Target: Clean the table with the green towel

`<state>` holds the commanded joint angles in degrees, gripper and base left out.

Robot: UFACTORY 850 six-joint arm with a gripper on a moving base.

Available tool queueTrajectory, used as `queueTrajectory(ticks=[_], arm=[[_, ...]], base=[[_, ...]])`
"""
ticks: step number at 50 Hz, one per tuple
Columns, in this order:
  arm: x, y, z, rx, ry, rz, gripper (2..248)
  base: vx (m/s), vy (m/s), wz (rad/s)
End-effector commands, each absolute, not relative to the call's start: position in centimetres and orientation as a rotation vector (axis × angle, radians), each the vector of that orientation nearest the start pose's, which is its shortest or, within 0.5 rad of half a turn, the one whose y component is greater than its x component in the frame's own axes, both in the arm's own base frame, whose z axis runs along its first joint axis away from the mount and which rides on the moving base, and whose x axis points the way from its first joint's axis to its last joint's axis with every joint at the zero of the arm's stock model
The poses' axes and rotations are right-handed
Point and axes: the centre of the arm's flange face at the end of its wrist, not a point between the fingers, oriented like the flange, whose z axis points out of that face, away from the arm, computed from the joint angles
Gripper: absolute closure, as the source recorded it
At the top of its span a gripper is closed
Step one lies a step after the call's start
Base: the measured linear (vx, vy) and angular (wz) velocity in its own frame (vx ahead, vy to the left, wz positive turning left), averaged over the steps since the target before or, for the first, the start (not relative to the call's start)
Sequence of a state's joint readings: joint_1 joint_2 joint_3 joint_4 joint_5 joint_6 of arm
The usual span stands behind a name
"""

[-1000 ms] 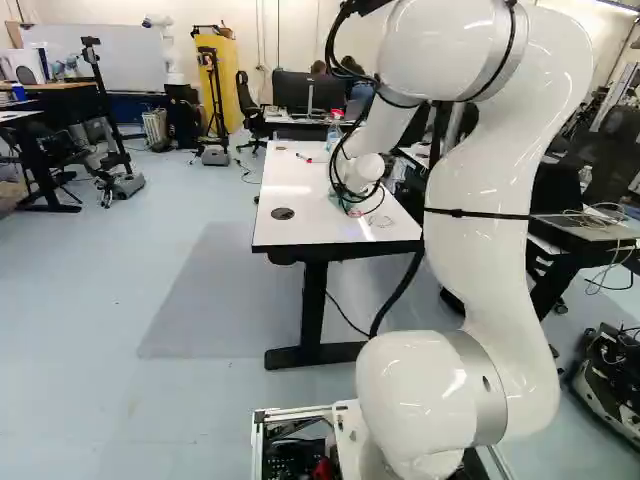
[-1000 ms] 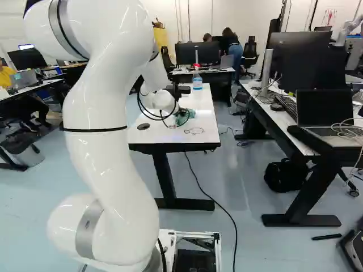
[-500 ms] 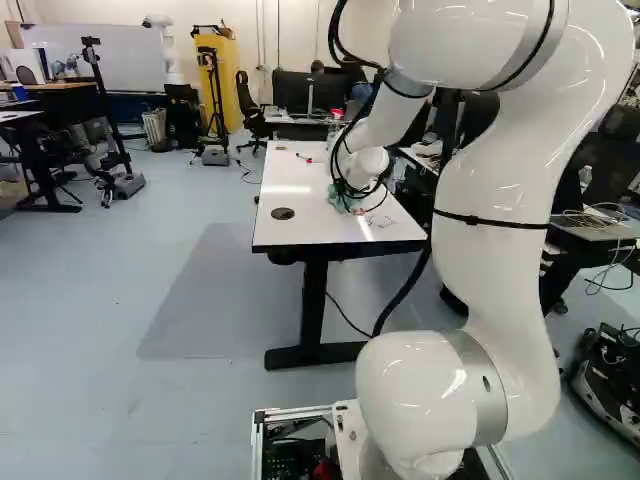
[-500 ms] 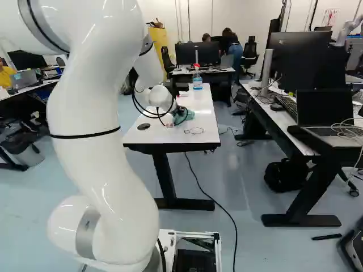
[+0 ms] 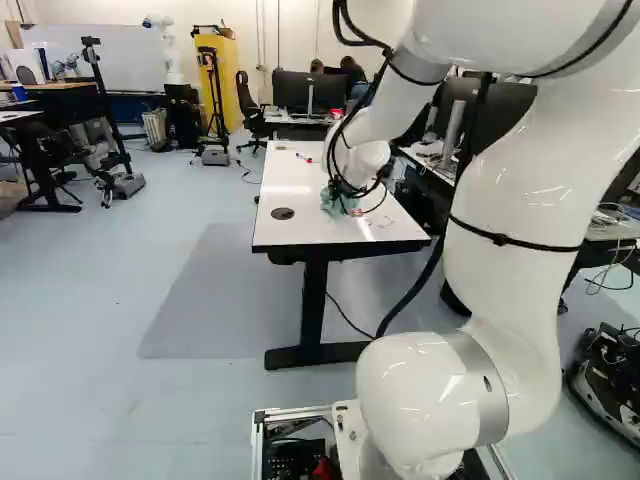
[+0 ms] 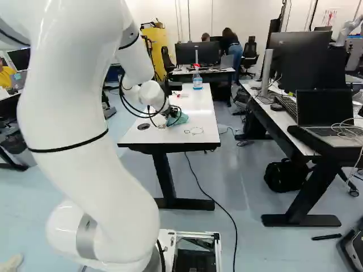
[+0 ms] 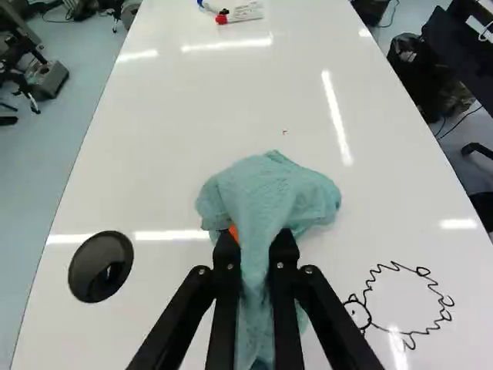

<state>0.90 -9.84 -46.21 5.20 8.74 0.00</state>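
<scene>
In the right base view my gripper point(image 6: 173, 112) is low over the white table point(image 6: 199, 105), pressing the green towel point(image 6: 181, 119) on its top. The wrist view shows the gripper point(image 7: 257, 245) shut on the towel point(image 7: 269, 185), whose bunched part spreads ahead of the fingertips while a strip runs back between the fingers. A black line drawing of a woolly animal point(image 7: 446, 301) marks the tabletop beside the gripper, apart from the towel. A tiny dark speck point(image 7: 284, 132) lies ahead of the cloth.
A round black grommet point(image 7: 101, 267) sits on the gripper's other side. Markers point(image 7: 239, 14) lie farther along the table. Behind stands a spray bottle point(image 6: 197, 80). A desk with a laptop point(image 6: 325, 113) flanks the table; another robot point(image 5: 168, 50) is far back.
My arm has swung so that the gripper, carrying the towel, slid left across the tabletop in both base views, away from the drawing. The base has stayed put.
</scene>
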Motion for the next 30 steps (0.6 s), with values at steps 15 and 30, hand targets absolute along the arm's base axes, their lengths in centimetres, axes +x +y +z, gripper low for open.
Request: queueTrajectory(ticks=[15, 30], arm=[[48.8, 2.2, 44.5, -2.878, 0.067, -1.145, 205], [48.6, 2.2, 45.1, -2.871, 0.067, -1.162, 205]], base=[[0.0, 0.0, 0.0], [0.0, 0.0, 0.0]])
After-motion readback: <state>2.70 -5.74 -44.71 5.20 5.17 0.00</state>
